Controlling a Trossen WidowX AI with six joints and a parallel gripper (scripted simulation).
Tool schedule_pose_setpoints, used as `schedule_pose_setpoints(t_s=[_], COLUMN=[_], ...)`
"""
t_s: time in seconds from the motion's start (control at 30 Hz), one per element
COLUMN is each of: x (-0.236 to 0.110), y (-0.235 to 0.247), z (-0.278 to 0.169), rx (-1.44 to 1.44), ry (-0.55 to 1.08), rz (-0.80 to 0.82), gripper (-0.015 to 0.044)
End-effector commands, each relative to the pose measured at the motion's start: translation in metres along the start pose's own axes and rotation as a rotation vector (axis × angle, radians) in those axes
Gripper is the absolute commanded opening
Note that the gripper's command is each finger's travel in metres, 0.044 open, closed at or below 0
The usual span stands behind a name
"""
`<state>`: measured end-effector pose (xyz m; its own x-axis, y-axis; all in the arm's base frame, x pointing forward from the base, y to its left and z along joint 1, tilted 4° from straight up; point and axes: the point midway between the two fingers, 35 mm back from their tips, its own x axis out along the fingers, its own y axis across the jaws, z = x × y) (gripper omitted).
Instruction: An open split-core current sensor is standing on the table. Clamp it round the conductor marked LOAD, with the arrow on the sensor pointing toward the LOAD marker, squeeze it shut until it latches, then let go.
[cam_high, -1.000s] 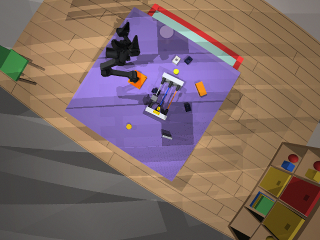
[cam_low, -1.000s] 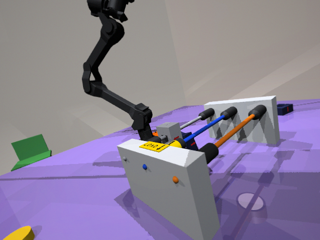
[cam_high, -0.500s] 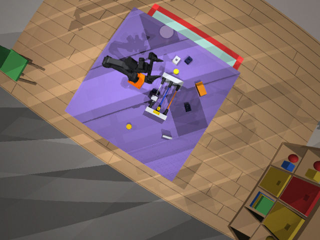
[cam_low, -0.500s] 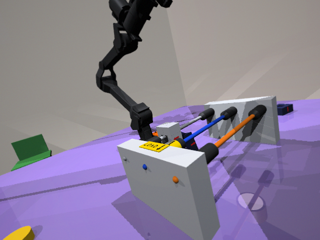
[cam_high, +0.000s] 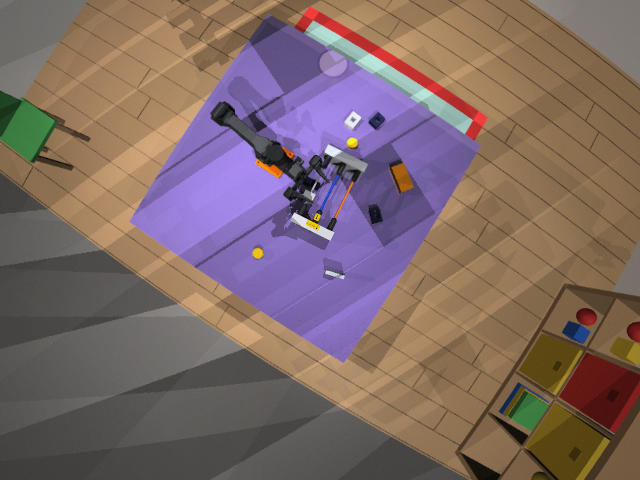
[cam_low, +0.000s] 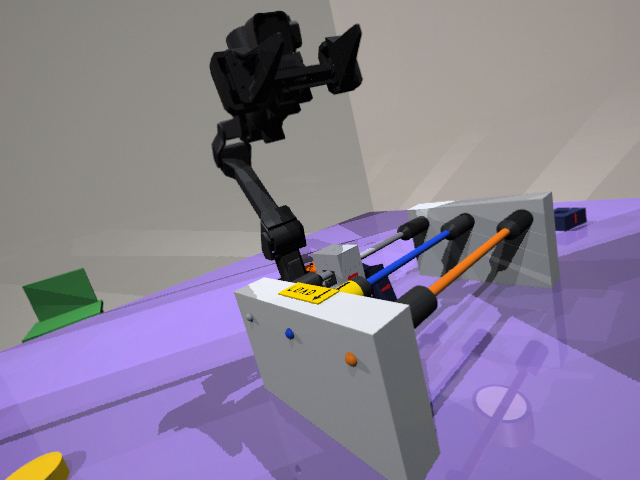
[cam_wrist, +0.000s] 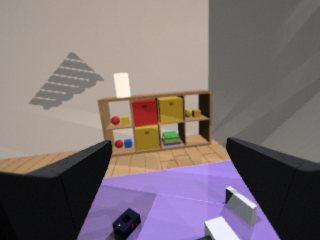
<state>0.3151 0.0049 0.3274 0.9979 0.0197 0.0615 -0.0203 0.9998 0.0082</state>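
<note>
My gripper (cam_high: 319, 190) (cam_low: 319, 32) (cam_wrist: 169, 144) is wide open and empty, high above the conductor rack. The blue conductor (cam_high: 329, 193) (cam_low: 408, 256) runs between two pale end blocks and has a yellow sleeve beside the yellow LOAD plate (cam_high: 312, 224) (cam_low: 305, 291). The orange conductor (cam_high: 343, 200) (cam_low: 470, 260) and grey conductor (cam_low: 382, 245) flank it. A pale block (cam_high: 309, 195) (cam_low: 338, 260) with a red arrow sits at the grey conductor. A dark navy sensor (cam_high: 310, 182) (cam_low: 381, 289) with a red arrow stands low behind the blue conductor, partly hidden; its jaws cannot be made out.
A black block (cam_high: 374, 213) (cam_wrist: 126, 223) and orange box (cam_high: 401, 177) lie beyond the orange conductor. A white block (cam_high: 352, 120), navy block (cam_high: 376, 120) (cam_low: 570, 218) and yellow ball (cam_high: 352, 143) are past the far end. A pale plate (cam_high: 334, 273) (cam_wrist: 241, 206) stands beyond the LOAD end.
</note>
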Motion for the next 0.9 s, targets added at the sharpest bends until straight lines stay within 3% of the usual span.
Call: schedule_pose_setpoints(t_s=[0.0, 0.3, 0.6, 0.87], x=[0.002, 0.04, 0.022, 0.019], y=[-0.006, -0.05, -0.093, -0.095], z=[-0.005, -0.064, -0.114, -0.117], rx=[-0.009, 0.029, 0.108, 0.115], ry=[0.023, 0.588, 1.189, 1.233], rz=[-0.023, -0.167, -0.308, -0.317], gripper=[0.044, 0.044, 0.044, 0.044])
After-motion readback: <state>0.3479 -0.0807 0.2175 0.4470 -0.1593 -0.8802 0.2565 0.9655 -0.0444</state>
